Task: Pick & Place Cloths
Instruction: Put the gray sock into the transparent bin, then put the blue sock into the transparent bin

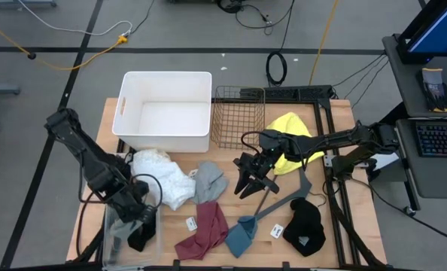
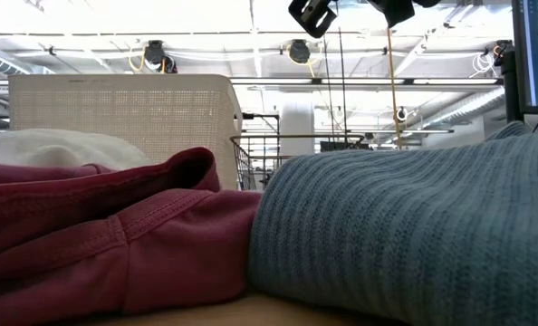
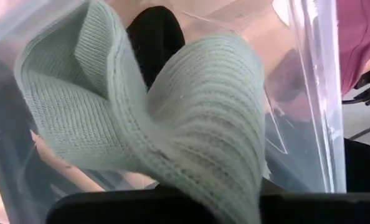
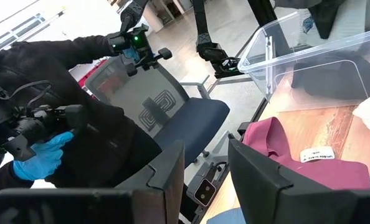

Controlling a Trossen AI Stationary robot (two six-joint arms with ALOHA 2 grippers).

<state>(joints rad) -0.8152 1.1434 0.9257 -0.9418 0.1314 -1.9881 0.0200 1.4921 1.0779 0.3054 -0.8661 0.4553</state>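
Observation:
My left gripper [image 1: 138,214] hangs over a clear plastic bin [image 1: 110,245] at the table's near left corner, shut on a pale green-grey knit cloth [image 3: 172,124]. A black cloth [image 3: 157,37] lies on the bin's floor. My right gripper [image 1: 250,183] is open above the table's middle, between the grey cloth [image 1: 209,181] and the yellow cloth [image 1: 290,139], touching nothing. White [image 1: 165,177], maroon [image 1: 205,229], teal-blue [image 1: 241,235] and black [image 1: 306,226] cloths lie crumpled on the table. My left gripper holds the pale green-grey knit cloth by a folded, bunched part [image 3: 191,186]. The cloth itself covers the fingers, so the kind of hold does not show. It is lifted clear above the bin's floor and bulges up in loose folds in front of the wrist camera.
A white tub [image 1: 167,109] and a wire basket [image 1: 238,117] stand at the table's far side. A thin dark grey hanger [image 1: 284,197] lies between the yellow and teal-blue cloths. A person with blue gloves [image 4: 45,155] sits beyond the near edge beside an office chair [image 4: 172,118].

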